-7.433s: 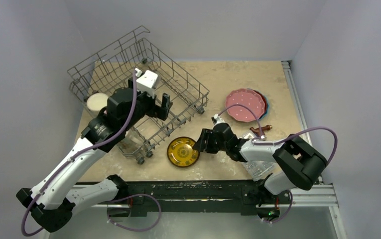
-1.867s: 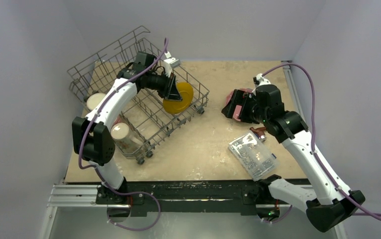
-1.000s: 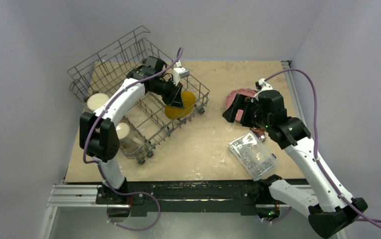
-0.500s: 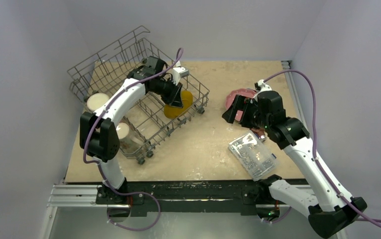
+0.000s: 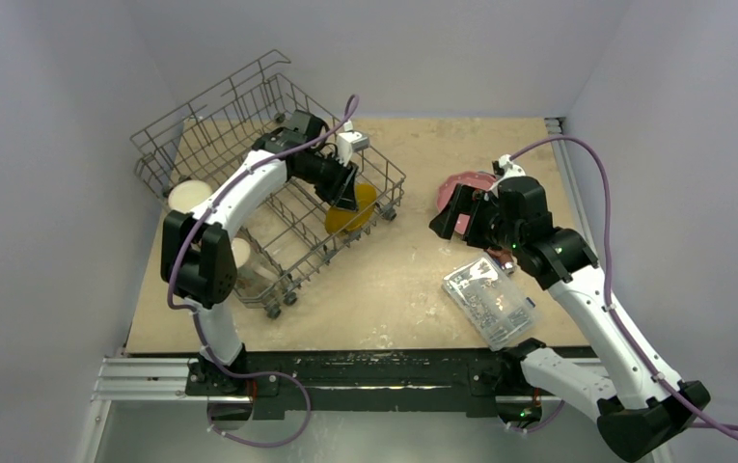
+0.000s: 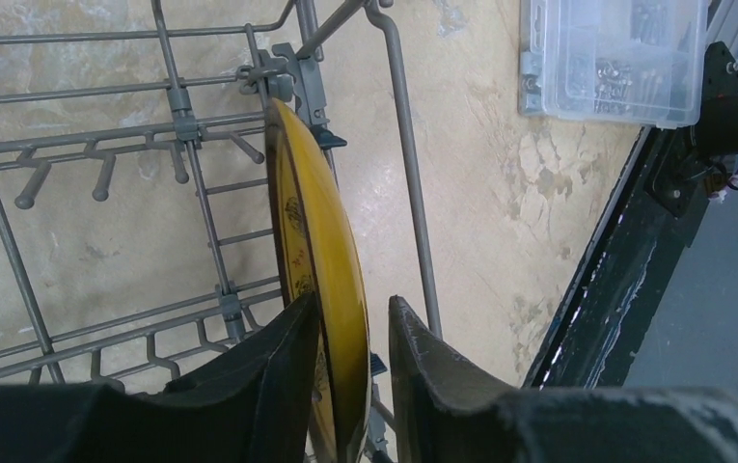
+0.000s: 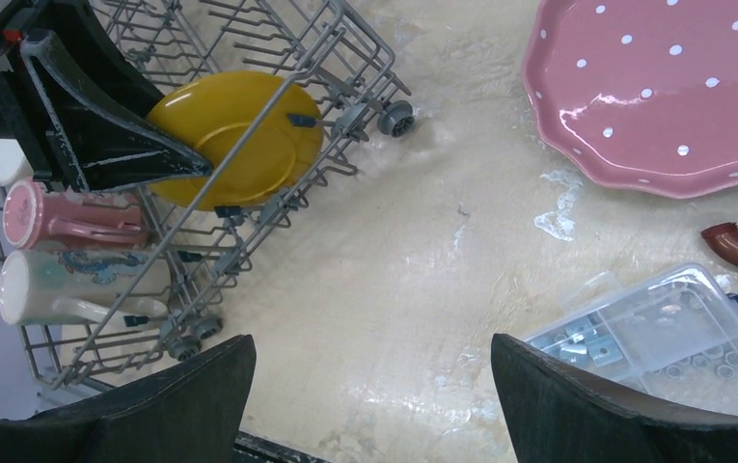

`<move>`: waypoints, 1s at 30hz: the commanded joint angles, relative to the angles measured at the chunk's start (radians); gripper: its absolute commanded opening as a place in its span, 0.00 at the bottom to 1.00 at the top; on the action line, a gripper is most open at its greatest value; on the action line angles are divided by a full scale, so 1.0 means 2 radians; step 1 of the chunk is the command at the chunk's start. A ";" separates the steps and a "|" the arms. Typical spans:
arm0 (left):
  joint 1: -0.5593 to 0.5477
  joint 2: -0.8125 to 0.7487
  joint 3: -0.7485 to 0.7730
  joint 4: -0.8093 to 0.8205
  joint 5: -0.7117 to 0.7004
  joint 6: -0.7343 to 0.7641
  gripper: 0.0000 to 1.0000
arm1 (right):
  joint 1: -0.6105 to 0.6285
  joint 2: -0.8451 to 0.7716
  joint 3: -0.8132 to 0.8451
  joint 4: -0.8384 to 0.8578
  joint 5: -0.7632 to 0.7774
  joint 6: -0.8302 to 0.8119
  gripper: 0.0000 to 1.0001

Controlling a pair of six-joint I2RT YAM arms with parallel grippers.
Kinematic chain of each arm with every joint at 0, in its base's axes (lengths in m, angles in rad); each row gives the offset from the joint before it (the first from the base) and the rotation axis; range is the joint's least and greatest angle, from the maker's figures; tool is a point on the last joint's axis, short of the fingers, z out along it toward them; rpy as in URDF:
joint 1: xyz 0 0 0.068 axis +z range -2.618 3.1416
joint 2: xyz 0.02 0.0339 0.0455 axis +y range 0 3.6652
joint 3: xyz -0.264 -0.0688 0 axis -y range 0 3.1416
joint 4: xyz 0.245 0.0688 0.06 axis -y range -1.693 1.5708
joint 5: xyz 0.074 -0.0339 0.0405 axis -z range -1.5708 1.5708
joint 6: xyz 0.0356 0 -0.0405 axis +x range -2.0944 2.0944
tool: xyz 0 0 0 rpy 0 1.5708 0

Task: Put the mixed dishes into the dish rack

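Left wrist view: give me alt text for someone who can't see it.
A yellow plate stands on edge in the wire rack, between the left gripper's fingers, a slim gap showing beside one finger. Beyond the rack lie the tan table and a clear box of small parts.

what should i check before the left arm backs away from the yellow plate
1. Yellow plate on edge inside the dish rack: ok.
2. Left gripper loosened: ok, a gap shows beside one finger; the other looks against the plate.
3. Plate's lower edge seated in the rack: cannot tell, hidden by the fingers.
4. Pink mug and cream mug apart from the plate: ok.
5. Right gripper open, away from the rack: ok.
6. Pink dotted plate loaded: not ok, lying on the table.
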 commanded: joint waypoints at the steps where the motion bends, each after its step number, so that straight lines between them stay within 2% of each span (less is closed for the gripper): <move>1: -0.005 -0.007 0.027 0.003 0.003 -0.008 0.36 | 0.002 -0.006 -0.004 0.021 -0.009 0.002 0.93; 5: -0.010 -0.028 0.015 0.012 -0.009 -0.007 0.45 | 0.002 -0.002 -0.002 0.018 -0.012 0.002 0.93; 12: -0.017 -0.071 -0.005 0.022 -0.018 -0.005 0.50 | 0.001 0.003 -0.007 0.026 -0.016 0.002 0.93; 17: -0.018 -0.081 -0.006 0.024 -0.024 -0.006 0.51 | 0.001 0.015 0.004 0.026 -0.016 0.000 0.93; 26: -0.033 -0.051 -0.007 0.042 -0.028 -0.010 0.52 | 0.001 0.024 -0.008 0.042 -0.031 0.004 0.93; 30: -0.047 -0.032 0.000 0.027 -0.057 -0.002 0.52 | 0.001 0.019 -0.010 0.040 -0.028 0.003 0.93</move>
